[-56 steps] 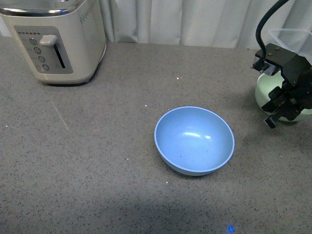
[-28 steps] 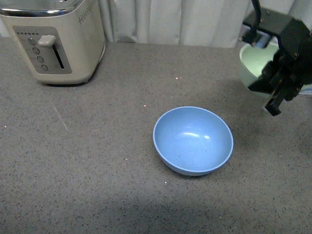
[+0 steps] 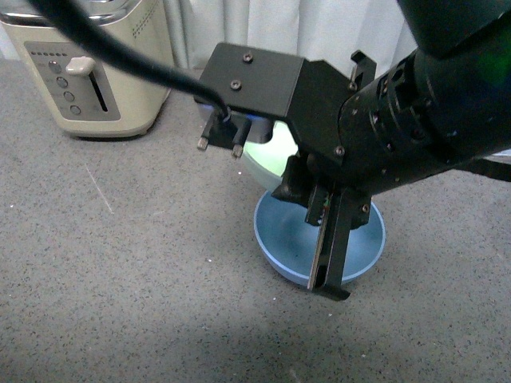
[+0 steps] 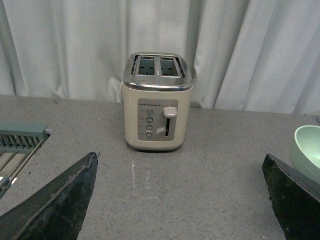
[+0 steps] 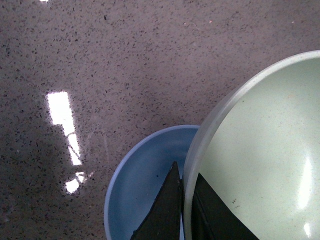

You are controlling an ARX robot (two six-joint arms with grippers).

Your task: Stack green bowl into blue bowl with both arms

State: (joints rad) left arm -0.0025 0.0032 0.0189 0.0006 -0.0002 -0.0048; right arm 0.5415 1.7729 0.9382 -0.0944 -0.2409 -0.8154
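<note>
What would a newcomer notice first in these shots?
The right arm, black and bulky, fills the middle of the front view. Its gripper pinches the rim of the green bowl, held over the blue bowl on the grey counter. A cream toaster stands at the back left.

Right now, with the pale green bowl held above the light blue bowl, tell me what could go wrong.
The right gripper pinches just one spot on the rim of the pale mint-green matte bowl; it might slip or swing.
It looks off-centre over the light sky-blue matte bowl; released here, it could catch that rim and tip out.
</note>
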